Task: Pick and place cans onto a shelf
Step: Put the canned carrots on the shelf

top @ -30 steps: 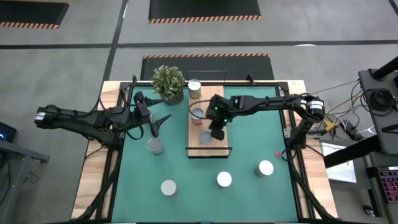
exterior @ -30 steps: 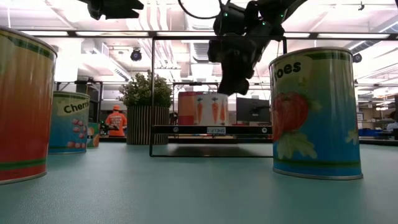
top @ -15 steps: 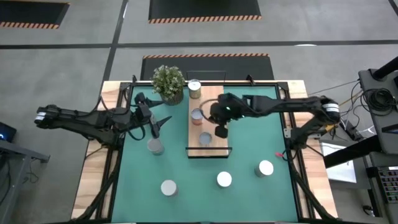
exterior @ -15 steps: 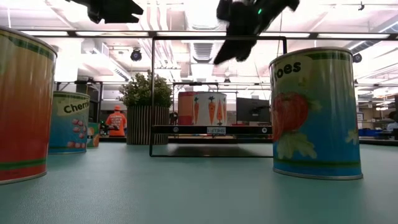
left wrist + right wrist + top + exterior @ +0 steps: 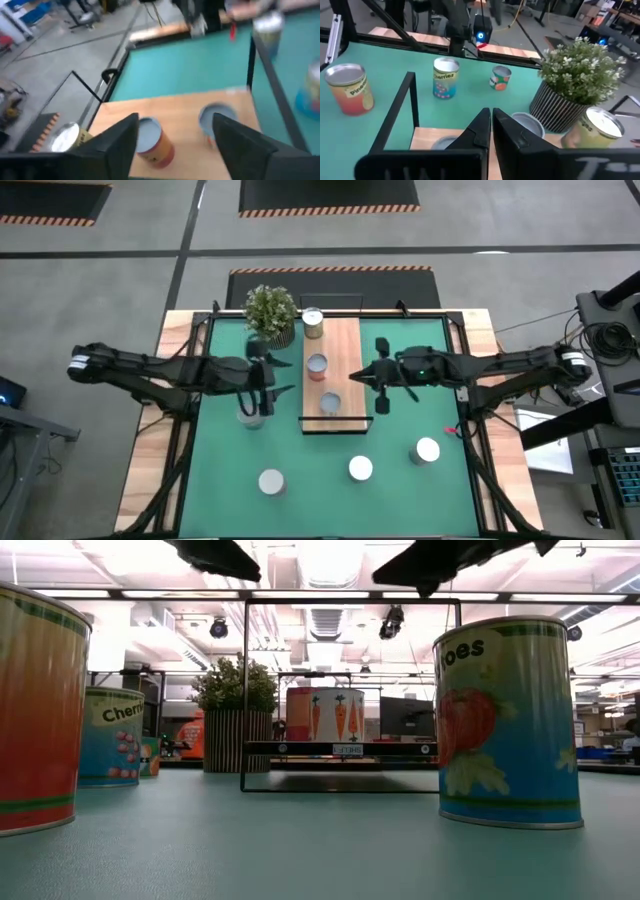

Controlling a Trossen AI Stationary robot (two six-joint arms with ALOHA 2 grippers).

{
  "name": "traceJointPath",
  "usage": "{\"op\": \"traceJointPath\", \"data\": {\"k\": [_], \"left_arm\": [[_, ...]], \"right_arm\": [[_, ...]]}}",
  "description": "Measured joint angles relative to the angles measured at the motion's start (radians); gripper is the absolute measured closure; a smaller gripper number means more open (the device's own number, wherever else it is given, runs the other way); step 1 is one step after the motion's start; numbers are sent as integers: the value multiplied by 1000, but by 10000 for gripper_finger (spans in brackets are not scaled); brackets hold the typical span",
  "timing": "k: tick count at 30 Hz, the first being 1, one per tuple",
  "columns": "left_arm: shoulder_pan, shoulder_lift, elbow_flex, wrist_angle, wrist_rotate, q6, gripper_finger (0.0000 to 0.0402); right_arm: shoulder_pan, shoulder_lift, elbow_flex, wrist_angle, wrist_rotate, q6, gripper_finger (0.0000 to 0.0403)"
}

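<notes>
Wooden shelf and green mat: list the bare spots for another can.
Long light-brown wooden shelf board: its right strip is bare; three silver-topped cans crowd the left. Green mat: bare middle between shelf and the three front cans. Crowded by the potted green plant.

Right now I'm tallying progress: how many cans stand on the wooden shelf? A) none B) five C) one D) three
D: the high view shows three cans in a row on the shelf, one at its far end, one mid-board, one nearest.
</notes>
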Motion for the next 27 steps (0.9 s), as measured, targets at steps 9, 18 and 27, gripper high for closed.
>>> {"op": "traceJointPath", "data": {"k": [9,18,27], "left_arm": [[82,224,263,-291,175,156,364],[222,408,337,-254,236,-332,397],[209,515,340,-202,378,-495,401]], "right_arm": [[0,-75,-55,-1,-1,-29,394],[0,-57,-60,-20,-2,-62,394],[0,-67,-60,-54,-1,-65,394]]}}
